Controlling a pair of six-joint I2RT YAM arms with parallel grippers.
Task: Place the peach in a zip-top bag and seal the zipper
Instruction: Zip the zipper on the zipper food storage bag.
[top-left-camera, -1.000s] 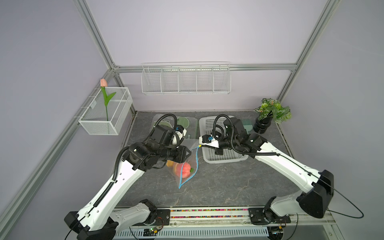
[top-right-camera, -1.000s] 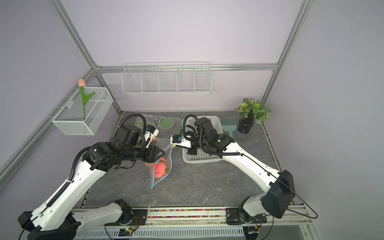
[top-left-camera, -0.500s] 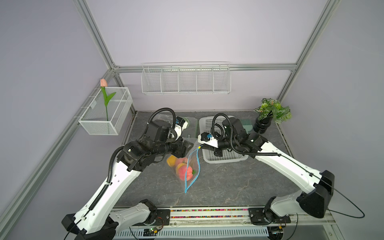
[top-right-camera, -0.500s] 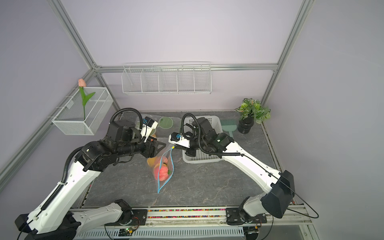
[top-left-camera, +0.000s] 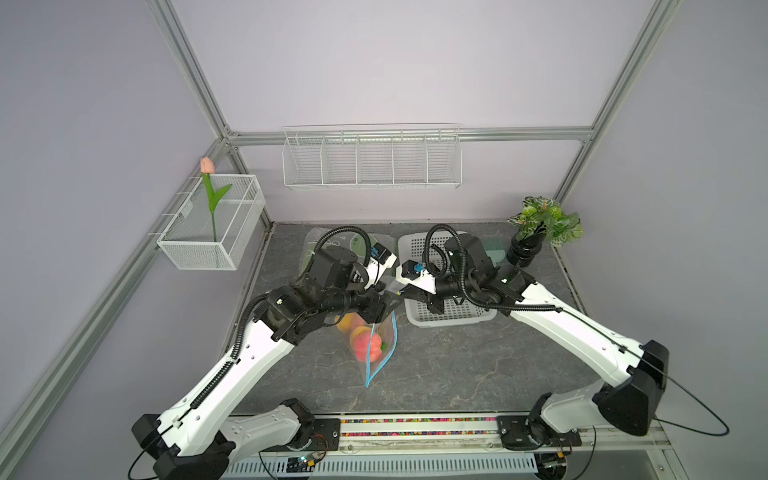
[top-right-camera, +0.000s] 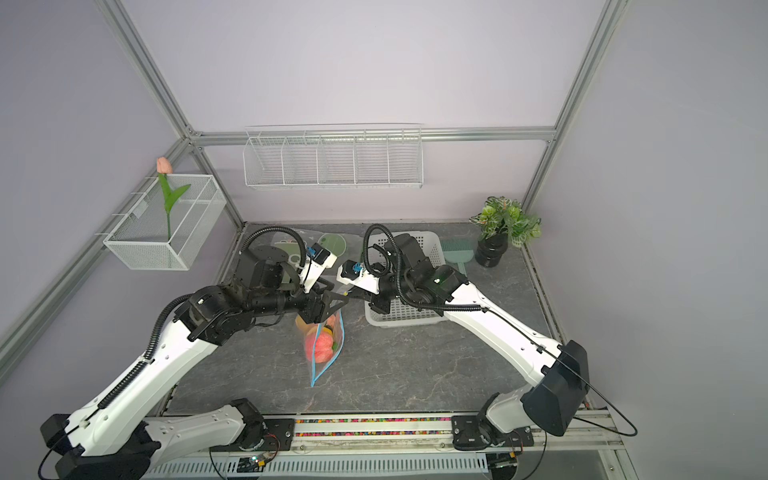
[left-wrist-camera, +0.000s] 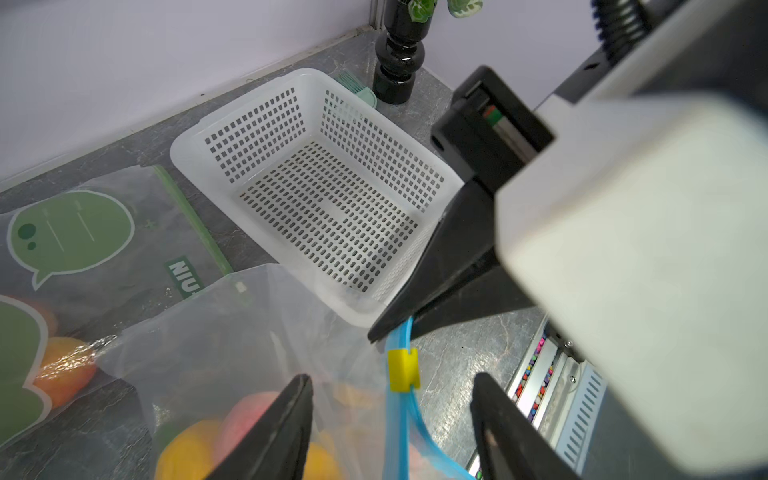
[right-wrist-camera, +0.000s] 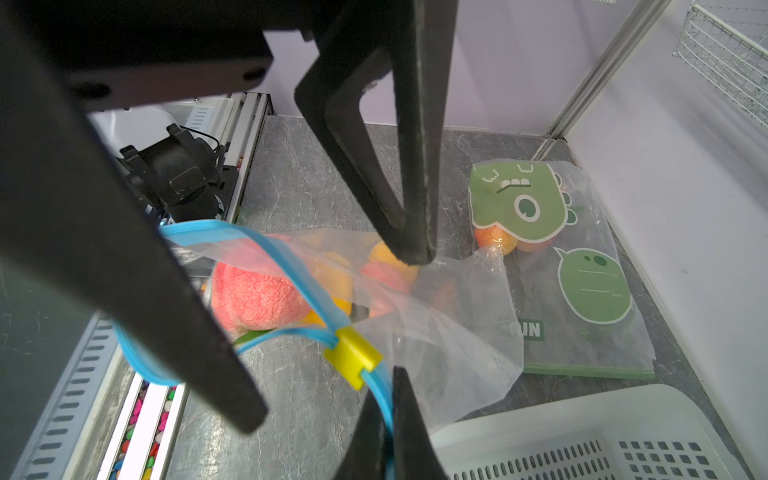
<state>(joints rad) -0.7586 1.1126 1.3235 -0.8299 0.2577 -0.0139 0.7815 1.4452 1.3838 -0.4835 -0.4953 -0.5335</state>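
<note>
The peach (right-wrist-camera: 253, 291) already sits inside the zip-top bag (right-wrist-camera: 440, 328), which hangs from the right gripper (left-wrist-camera: 376, 334) and sags onto the worktop (top-left-camera: 457, 365). Its jaws are clamped tight on the end of the blue zipper track (right-wrist-camera: 266, 245), just beside the yellow slider (left-wrist-camera: 402, 370). The left gripper (left-wrist-camera: 388, 380) stands about half open, holding nothing, its 2 jaws straddling the slider. Sealing well likely means closing squarely on the slider, then drawing it along the track with the right arm holding that end taut.

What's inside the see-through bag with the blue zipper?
The bag holds a fuzzy pink peach with a bit of green leaf, and yellow-orange fruit beside it. The crinkly plastic and the robot's fingers hide how many yellow pieces there are.
</note>
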